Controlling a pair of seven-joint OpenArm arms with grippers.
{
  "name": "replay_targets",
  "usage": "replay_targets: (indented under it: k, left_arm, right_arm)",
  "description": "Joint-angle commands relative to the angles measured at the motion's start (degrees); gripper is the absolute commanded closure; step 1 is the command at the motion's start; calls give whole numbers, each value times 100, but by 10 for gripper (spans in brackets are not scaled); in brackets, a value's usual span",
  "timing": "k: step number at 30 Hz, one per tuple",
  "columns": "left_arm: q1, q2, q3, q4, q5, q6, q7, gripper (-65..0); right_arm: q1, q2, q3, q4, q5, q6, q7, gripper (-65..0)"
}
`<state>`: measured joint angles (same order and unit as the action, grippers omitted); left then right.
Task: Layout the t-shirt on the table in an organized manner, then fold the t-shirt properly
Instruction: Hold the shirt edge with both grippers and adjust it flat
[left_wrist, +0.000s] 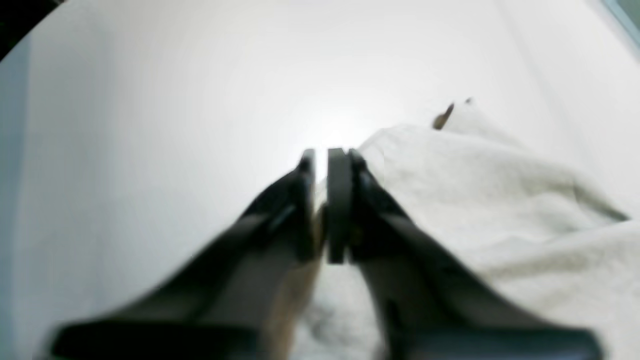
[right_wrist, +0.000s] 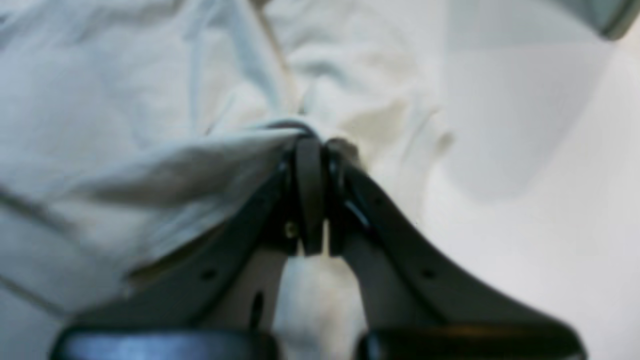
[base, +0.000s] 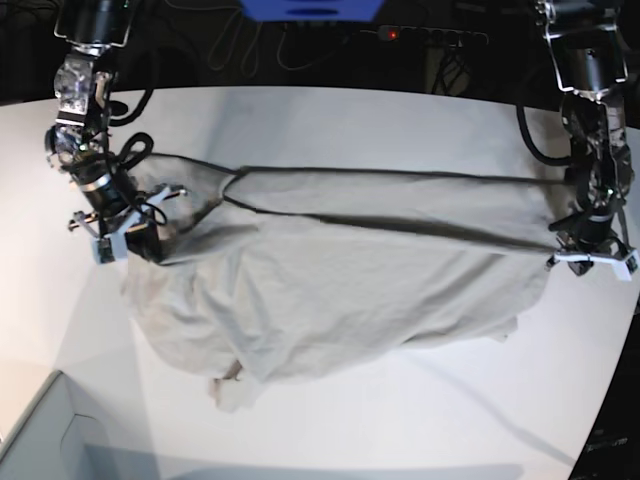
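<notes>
While both arms hold the t-shirt (base: 340, 290) stretched across the table (base: 400, 120), this reads as the layout step, not folding yet. Right gripper (base: 128, 232) sits at the left of the base view, jaws clamped together on a bunched edge of cloth; the right wrist view shows fabric pinched at the tips (right_wrist: 316, 145). Left gripper (base: 590, 255) is at the right of the base view, jaws nearly together. The left wrist view shows the tips (left_wrist: 327, 157) at the shirt's edge with cloth below the fingers. That view is blurred, but the taut line to it in the base view suggests a grip.

Cloth state: the far edge is pulled into a tight line between the two grippers, with a twisted rope-like fold about a third of the way in from the left. The body sags toward the near side in a rumpled lobe, and a small bunch pokes out at the near-left (base: 230, 385).

Next move, my judgement: keep tension, lower and drag toward the near side so the body flattens, then release and sort out the twist before any fold.

Room: plenty of bare table far of the shirt and to the near right. The left side is tighter, since the table edge falls away at the near-left corner (base: 40, 400). The left gripper is close to the table's right edge, so little more outward stretch is available there.
</notes>
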<state>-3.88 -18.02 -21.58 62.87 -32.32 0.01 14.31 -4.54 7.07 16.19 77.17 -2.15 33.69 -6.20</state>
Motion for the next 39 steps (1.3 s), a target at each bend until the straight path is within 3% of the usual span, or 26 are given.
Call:
replay_targets:
  k: [1, 4, 7, 12, 18, 26, 31, 39]
  left_arm:
    - [-135, -84, -17, 82, 1, -14, -134, -126]
    - [-135, -92, -17, 100, 1, -23, -134, -286]
    - [-38, -92, -70, 170, -17, -23, -134, -357]
    - [366, -84, -255, 161, -8, -23, -143, -357]
    - [639, -48, -272, -94, -43, -23, -151, -360]
    - [595, -48, -281, -481, -61, -23, -178, -360]
    - [586, -48, -281, -76, -70, -23, -178, -359]
    - [-161, -48, -228, 56, 1, -23, -134, -361]
  right_arm:
    - [62, 97, -23, 103, 88, 64, 167, -48]
    - [1, 97, -23, 253, 88, 64, 158, -141]
    - [-201, 97, 56, 543, 88, 64, 158, -209]
    - [-650, 62, 355, 1044, 97, 64, 149, -276]
    - [-1186, -79, 663, 1017, 114, 64, 149, -302]
    - [-1274, -289, 874, 1009, 105, 64, 149, -323]
    - [-852, -281, 768, 965, 105, 64, 114, -325]
    - [335, 80, 153, 165, 97, 64, -835, -359]
